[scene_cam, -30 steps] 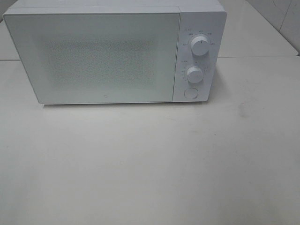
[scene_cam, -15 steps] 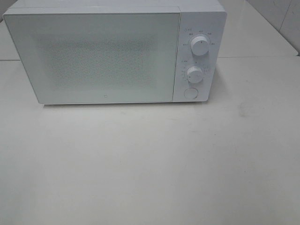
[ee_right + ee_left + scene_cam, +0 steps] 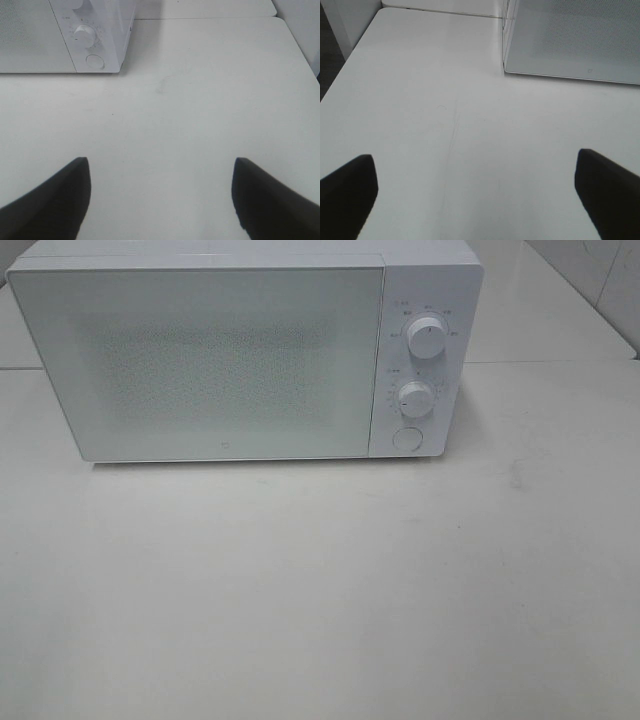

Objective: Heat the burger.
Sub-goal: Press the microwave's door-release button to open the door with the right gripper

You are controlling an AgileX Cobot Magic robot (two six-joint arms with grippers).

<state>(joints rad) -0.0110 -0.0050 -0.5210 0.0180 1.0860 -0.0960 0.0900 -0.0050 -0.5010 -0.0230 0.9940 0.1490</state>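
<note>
left gripper (image 3: 480,197) hangs over a plain white table (image 3: 320,590), its black fingers (image 3: 345,190) spread wide and holding nothing. right gripper (image 3: 160,197) is less wide and empty. ahead of both, well apart from the fingertips, stands a boxy white microwave oven (image 3: 200,360), door closed, two round white knobs (image 3: 426,337) on the side nearer the right gripper. where the burger is cannot be told.

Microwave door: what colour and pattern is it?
The white boxy microwave's door is white with a fine dot mesh; clearest in the exterior high view.
</note>
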